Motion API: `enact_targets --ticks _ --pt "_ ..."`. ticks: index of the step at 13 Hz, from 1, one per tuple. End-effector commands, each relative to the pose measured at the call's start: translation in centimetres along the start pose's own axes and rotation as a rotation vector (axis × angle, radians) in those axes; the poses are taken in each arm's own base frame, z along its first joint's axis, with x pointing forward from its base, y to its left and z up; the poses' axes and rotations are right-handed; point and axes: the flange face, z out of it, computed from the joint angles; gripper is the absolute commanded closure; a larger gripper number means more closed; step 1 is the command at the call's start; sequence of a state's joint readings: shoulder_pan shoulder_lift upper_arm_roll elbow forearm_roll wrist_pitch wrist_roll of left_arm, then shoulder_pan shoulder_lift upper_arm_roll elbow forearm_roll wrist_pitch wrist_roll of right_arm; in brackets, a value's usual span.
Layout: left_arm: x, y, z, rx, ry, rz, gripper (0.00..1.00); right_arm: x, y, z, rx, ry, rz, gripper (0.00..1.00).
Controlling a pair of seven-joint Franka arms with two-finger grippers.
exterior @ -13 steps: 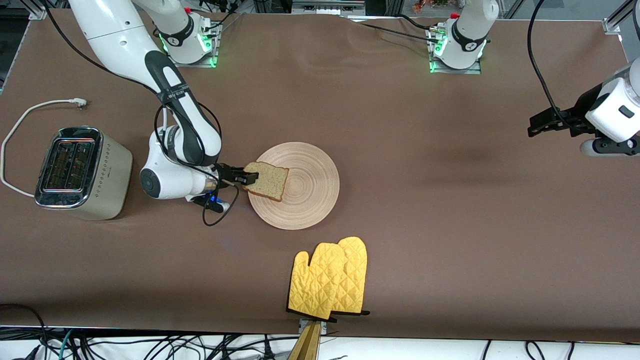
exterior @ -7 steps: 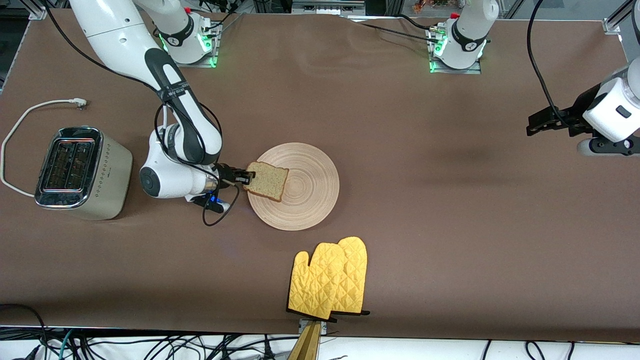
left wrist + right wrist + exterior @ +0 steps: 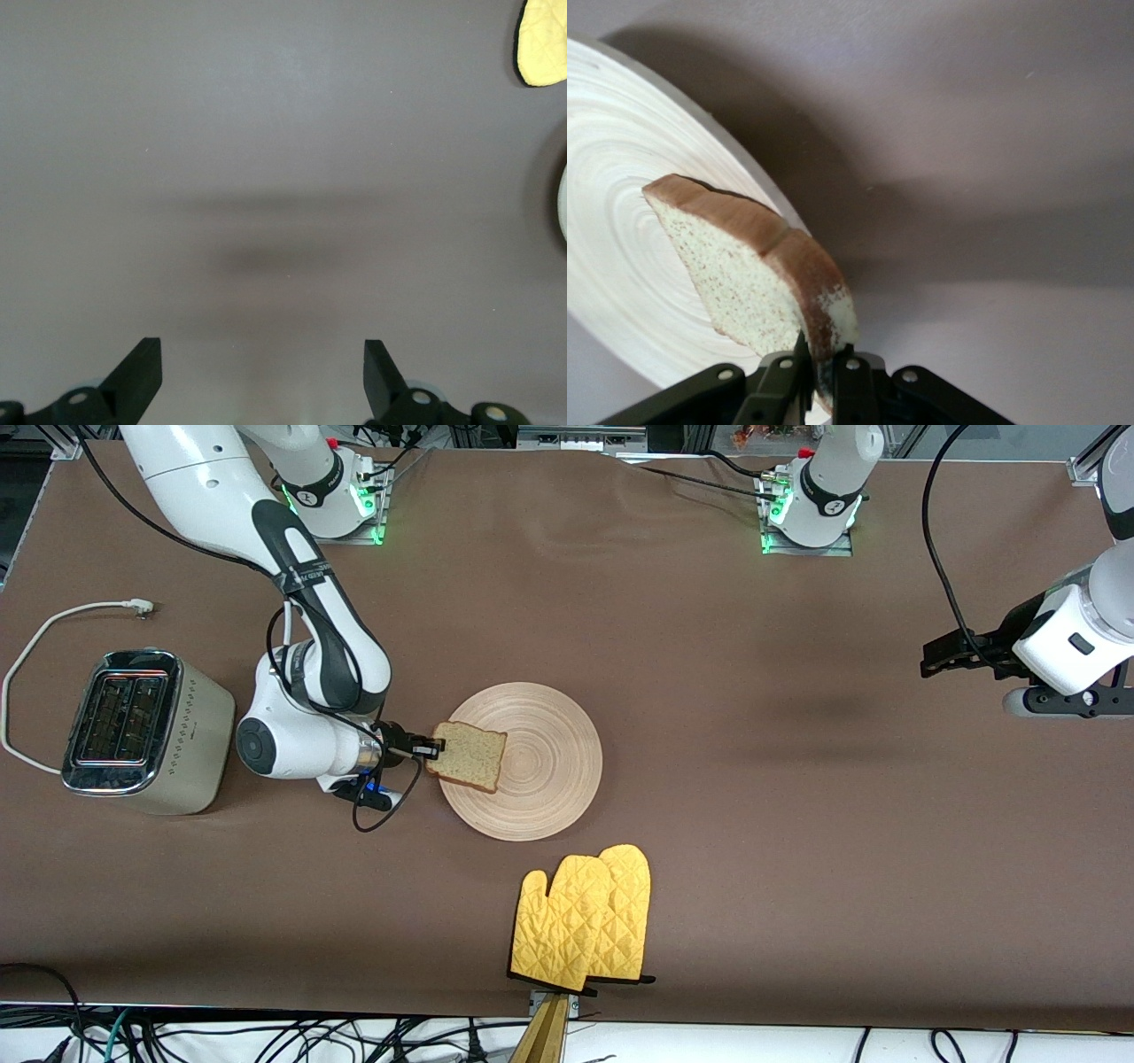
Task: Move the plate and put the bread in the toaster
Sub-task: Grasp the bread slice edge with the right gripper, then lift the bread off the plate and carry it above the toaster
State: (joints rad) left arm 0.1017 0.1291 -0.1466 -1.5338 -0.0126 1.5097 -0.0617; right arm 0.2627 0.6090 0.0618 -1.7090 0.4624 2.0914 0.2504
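Note:
The bread (image 3: 468, 755) (image 3: 749, 266), a speckled tan slice with a brown crust, hangs tilted over the edge of the round light-wood plate (image 3: 549, 766) (image 3: 611, 221). My right gripper (image 3: 430, 750) (image 3: 819, 367) is shut on the crust edge of the slice. The cream-white toaster (image 3: 146, 731) with chrome top stands at the right arm's end of the table, its two slots facing up. My left gripper (image 3: 939, 657) (image 3: 263, 376) hangs open over bare table at the left arm's end, nothing between its fingers.
A pair of yellow oven mitts (image 3: 585, 930) (image 3: 542, 40) lies nearer the front camera than the plate, at the table's front edge. The toaster's white cord (image 3: 40, 646) loops on the cloth beside it. Brown cloth covers the whole table.
The right gripper closed on the bread's crust and lifted the slice slightly, drawing it toward the toaster's end. The left gripper drifted a little toward the middle of the table.

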Motion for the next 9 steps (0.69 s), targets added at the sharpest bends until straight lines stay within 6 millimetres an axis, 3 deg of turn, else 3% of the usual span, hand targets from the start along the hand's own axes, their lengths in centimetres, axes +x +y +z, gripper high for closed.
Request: enact_targets --ticks 1,3,5,9 --pt "0.6 -1.1 -0.1 -0.003 0.002 0.011 0.0 -0.7 -0.9 -0.6 -0.092 0.021 -0.071 1.0" --pt "1.0 -1.2 0.4 0.011 -0.005 0.01 0.0 -0.6 -0.7 -1.0 -0.122 0.036 -0.094 1.0" --pt "1.0 -0.6 0.4 0.012 -0.005 0.011 0.0 -0.4 -1.0 -3.5 -0.172 0.067 -0.136 1.0" --pt "0.7 -0.7 0.2 0.011 -0.004 0.007 0.0 0.3 -1.2 -13.8 -0.201 0.039 -0.129 1.0"
